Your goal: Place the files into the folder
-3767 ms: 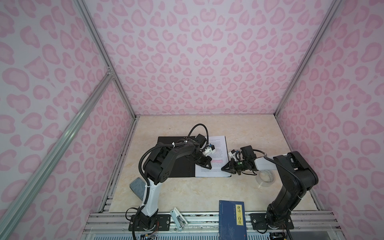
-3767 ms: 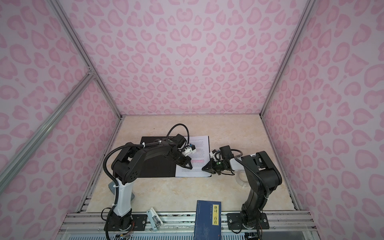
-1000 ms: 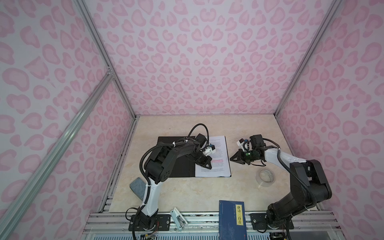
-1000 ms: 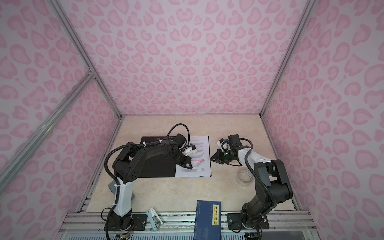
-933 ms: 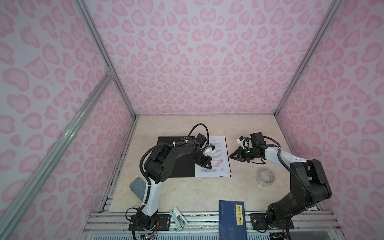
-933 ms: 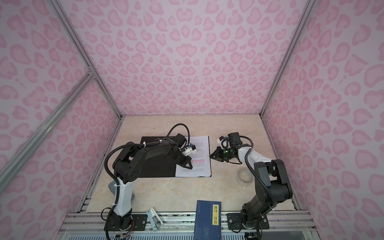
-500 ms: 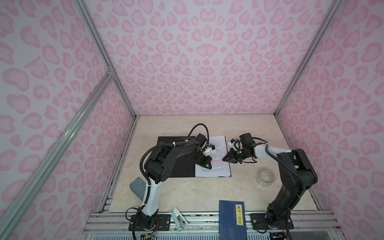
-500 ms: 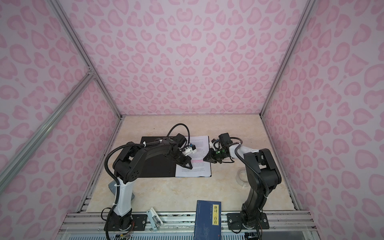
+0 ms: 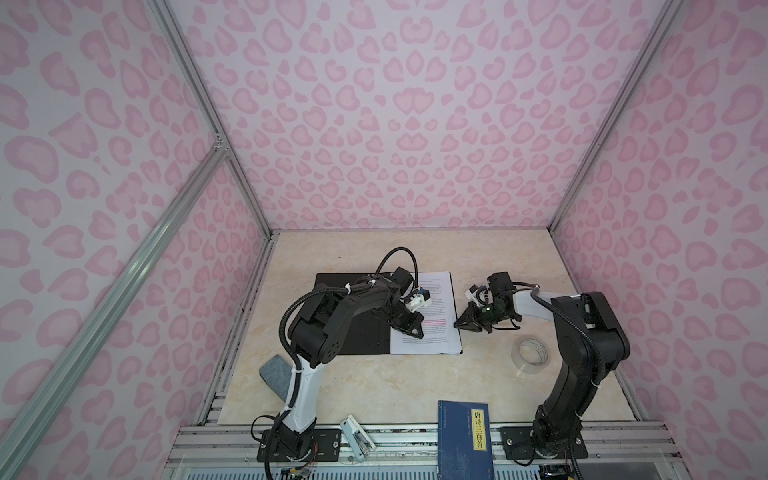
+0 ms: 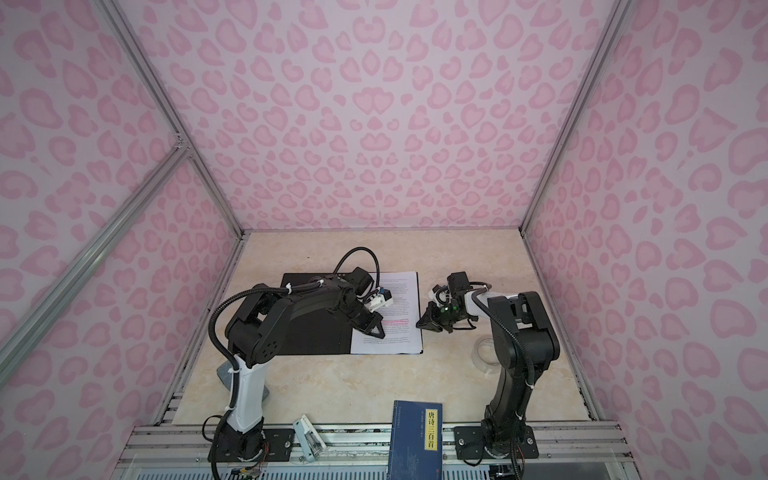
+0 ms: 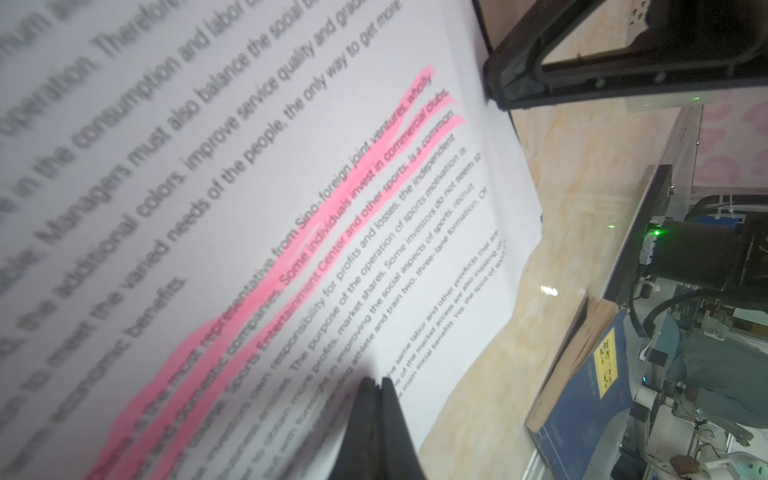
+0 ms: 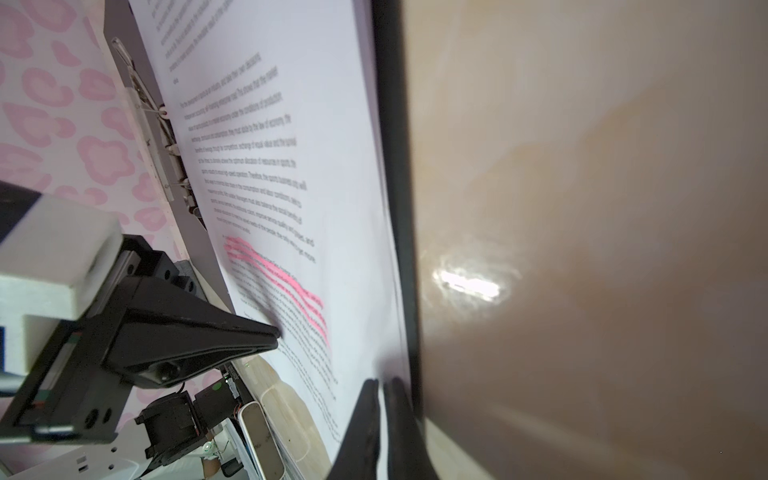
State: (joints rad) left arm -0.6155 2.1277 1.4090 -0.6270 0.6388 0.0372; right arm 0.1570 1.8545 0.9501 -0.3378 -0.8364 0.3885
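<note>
On the counter (image 9: 374, 382) the folder (image 9: 353, 328) lies open, black inside up, and the files (image 9: 434, 299) sit flat on its right half, just beside the metal spine clip (image 12: 153, 133). The sheets' long axis runs from the front rail to the back wall, with the head of the text toward the back. The left gripper (image 9: 412, 329) has its jaws together, tips pressing on the page by the pink lines. The right gripper (image 9: 460, 324) sits at the sheets' outer edge, jaws closed too — can't tell if a sheet is nipped. Paper like this is light, floppy and slick sheet on sheet, so I'd pin it flat or pinch a free edge — never the middle.
</note>
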